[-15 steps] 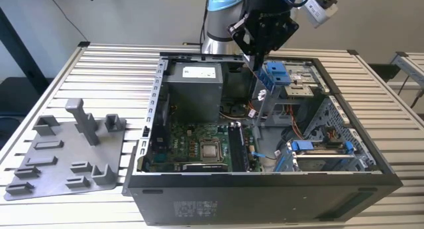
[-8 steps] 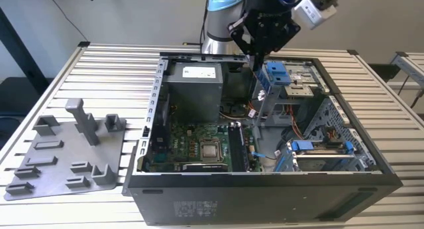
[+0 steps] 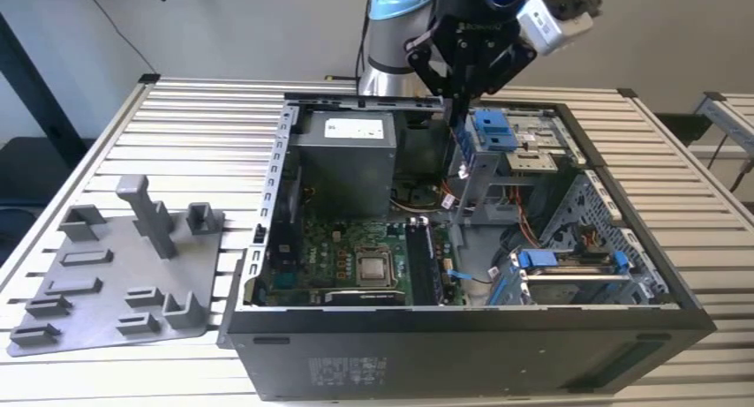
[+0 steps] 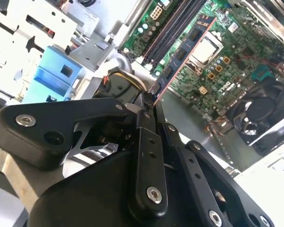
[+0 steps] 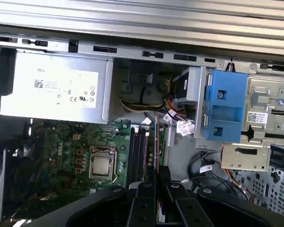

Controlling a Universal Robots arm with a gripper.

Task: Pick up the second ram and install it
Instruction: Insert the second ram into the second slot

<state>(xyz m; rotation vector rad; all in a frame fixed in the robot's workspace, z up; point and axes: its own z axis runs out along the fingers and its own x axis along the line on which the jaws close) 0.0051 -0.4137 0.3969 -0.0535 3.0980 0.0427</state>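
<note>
So, the gripper (image 4: 150, 100) is pinched right down on the second ram (image 4: 185, 51). Its jaws are clamped on the stick's near end, and I can see a clear gap between them and the board. In the second wrist view the stick juts straight out from the fingertips, nearly edge on, with a few dark chips showing along its face. It's up in the air, touching nothing but the fingers (image 4: 146, 125).

Past the far end of the ram are the long black memory slots (image 4: 173, 26) on the green motherboard (image 4: 227, 71). The stick runs roughly in line with them but well clear of them. The silver processor socket (image 4: 206, 47) sits just beside those slots, and a black fan (image 4: 260, 113) is further off on that same side.

In the exterior view the hand hangs above the open computer case (image 3: 471, 354), over its back half, with the ram pointing down from it into the case. The grey power supply (image 3: 342, 151) is below the hand and off to one side. A blue drive bracket (image 3: 493, 129) is just below it on the other side. The grey holder tray (image 3: 118, 275) lies on the slatted table (image 3: 200, 116), outside the case and well apart from the gripper.
</note>
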